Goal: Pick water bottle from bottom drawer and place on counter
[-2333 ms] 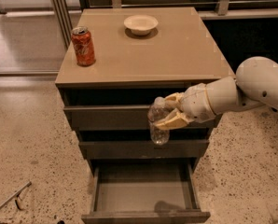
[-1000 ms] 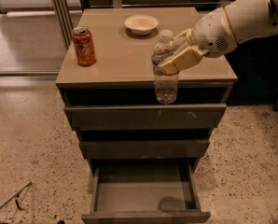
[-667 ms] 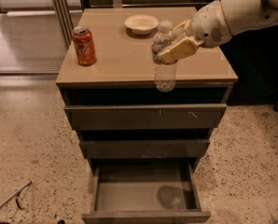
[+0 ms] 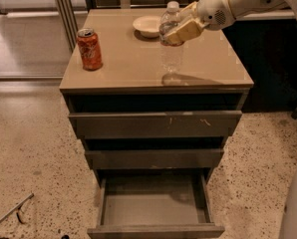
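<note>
My gripper (image 4: 181,28) is shut on the water bottle (image 4: 171,44), a clear ribbed bottle with a white cap. It holds the bottle upright over the middle right of the tan counter (image 4: 123,66), with the bottle's base just above or at the surface; I cannot tell which. The white arm reaches in from the upper right. The bottom drawer (image 4: 153,203) is pulled open below and holds nothing.
A red-orange soda can (image 4: 89,49) stands on the counter's left side. A small white bowl (image 4: 147,26) sits at the back of the counter. Two upper drawers (image 4: 153,126) are nearly shut. A metal bar (image 4: 9,212) lies on the speckled floor at lower left.
My gripper has lifted the bottle from in front of the drawers up and over the counter, moving it back from the front edge and lowering it toward the surface.
</note>
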{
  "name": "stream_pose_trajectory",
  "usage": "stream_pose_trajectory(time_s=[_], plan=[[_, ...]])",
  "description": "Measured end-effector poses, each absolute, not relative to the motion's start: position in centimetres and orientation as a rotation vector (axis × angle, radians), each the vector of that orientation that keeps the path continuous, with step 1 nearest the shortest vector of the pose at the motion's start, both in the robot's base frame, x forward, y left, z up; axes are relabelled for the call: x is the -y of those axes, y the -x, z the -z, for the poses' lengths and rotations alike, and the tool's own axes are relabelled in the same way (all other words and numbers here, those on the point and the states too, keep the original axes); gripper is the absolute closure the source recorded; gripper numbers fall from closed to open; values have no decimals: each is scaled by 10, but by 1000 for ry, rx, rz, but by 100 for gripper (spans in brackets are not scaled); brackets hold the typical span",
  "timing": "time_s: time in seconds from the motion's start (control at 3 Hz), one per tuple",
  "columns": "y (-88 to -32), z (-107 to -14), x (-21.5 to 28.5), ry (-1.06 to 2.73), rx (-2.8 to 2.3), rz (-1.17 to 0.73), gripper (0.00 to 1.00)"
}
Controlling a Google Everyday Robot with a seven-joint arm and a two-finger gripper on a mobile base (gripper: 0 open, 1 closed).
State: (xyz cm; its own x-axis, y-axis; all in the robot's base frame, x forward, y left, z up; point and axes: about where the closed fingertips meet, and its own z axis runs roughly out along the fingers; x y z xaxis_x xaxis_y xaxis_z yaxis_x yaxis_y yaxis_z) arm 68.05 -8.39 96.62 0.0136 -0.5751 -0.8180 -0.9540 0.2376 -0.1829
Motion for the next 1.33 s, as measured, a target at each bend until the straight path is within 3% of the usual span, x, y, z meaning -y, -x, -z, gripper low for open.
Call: stream_pose_trajectory(time_s=[1.33], plan=[[-723, -933, 93, 1301, -1740, -668, 100]])
